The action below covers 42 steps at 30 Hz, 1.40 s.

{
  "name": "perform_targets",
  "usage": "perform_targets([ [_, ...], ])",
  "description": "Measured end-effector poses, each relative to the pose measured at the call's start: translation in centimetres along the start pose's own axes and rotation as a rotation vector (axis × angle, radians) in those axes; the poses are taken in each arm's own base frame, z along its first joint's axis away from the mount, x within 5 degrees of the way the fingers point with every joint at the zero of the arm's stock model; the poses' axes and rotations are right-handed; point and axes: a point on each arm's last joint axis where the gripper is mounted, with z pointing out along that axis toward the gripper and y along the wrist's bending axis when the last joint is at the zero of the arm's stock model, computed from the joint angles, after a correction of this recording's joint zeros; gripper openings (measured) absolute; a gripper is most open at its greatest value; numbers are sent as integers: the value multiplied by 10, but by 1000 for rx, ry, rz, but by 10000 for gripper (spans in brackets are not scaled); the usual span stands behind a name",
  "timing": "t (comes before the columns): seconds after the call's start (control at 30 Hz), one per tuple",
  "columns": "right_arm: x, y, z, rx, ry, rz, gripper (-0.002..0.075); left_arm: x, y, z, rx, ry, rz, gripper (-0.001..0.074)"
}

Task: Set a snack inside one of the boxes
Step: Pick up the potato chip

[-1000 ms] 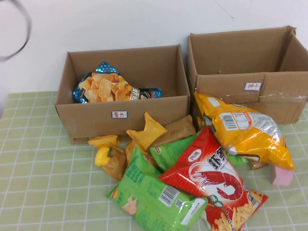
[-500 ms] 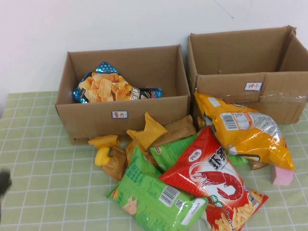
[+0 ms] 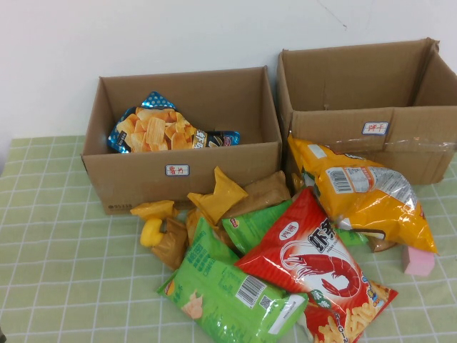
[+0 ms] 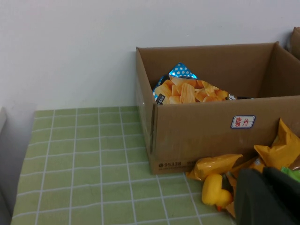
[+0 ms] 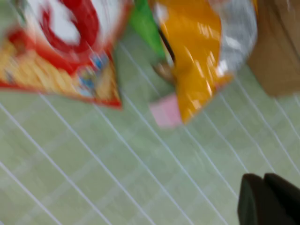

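Snack bag (image 3: 166, 129), blue-edged and printed with orange chips, lies inside the smaller cardboard box (image 3: 143, 179), toward its 9 o'clock end; the box stands at about 11 o'clock on the green checked tablecloth (image 3: 64, 271), a small white red-lettered label (image 3: 178, 170) on its front. Beside it, at 1 o'clock, stands the taller taped box (image 3: 400, 143). In front of both, at 6 o'clock, more snacks lie heaped: a red shrimp-cracker bag (image 3: 314, 264) overlapping a green bag (image 3: 228, 293), a large yellow bag (image 3: 364, 189) leaning on the taped box, small yellow-brown packets (image 3: 221, 196), and a pink block (image 3: 418, 261) at 4 o'clock.

Neither arm shows from above. The left gripper (image 4: 269, 197) appears only in its wrist view, fingers pressed together and holding nothing, near the small packets. The right gripper (image 5: 267, 201), likewise closed and empty, hangs over bare cloth near the pink block.
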Motion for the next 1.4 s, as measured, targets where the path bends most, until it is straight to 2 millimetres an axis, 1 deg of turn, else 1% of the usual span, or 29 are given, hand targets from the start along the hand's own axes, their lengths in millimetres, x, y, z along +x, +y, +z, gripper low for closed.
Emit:
perform_targets([
  [0.07,-8,1,5,27,72,-28,9,0,0,0,1,1,-1,-1],
  [0.23,-28,16,23,26,125,-76,9,0,0,0,1,1,2,-1],
  [0.27,-30,18,27,17,134,-58,9,0,0,0,1,1,2,-1],
  [0.3,-33,18,37,18,155,41,9,0,0,0,2,1,3,-1],
  [0.33,-34,18,41,28,171,103,9,0,0,0,2,1,1,-1],
  [0.43,-36,15,53,67,202,194,9,0,0,0,4,3,-6,-1],
  [0.63,-46,13,71,92,157,272,9,0,-1,0,7,5,-16,-1],
  [0.83,-49,10,89,158,172,343,10,0,-1,0,8,5,-14,-1],
  [1.0,-54,9,94,162,122,357,24,0,-1,0,8,5,-14,-1],
  [1.1,-59,8,94,162,75,353,81,0,-1,0,8,5,-14,-1],
  [1.27,-67,6,95,168,-19,322,274,0,-1,0,8,5,-12,-1],
  [1.4,-71,5,96,177,-62,298,377,0,-1,0,8,5,-8,-1],
])
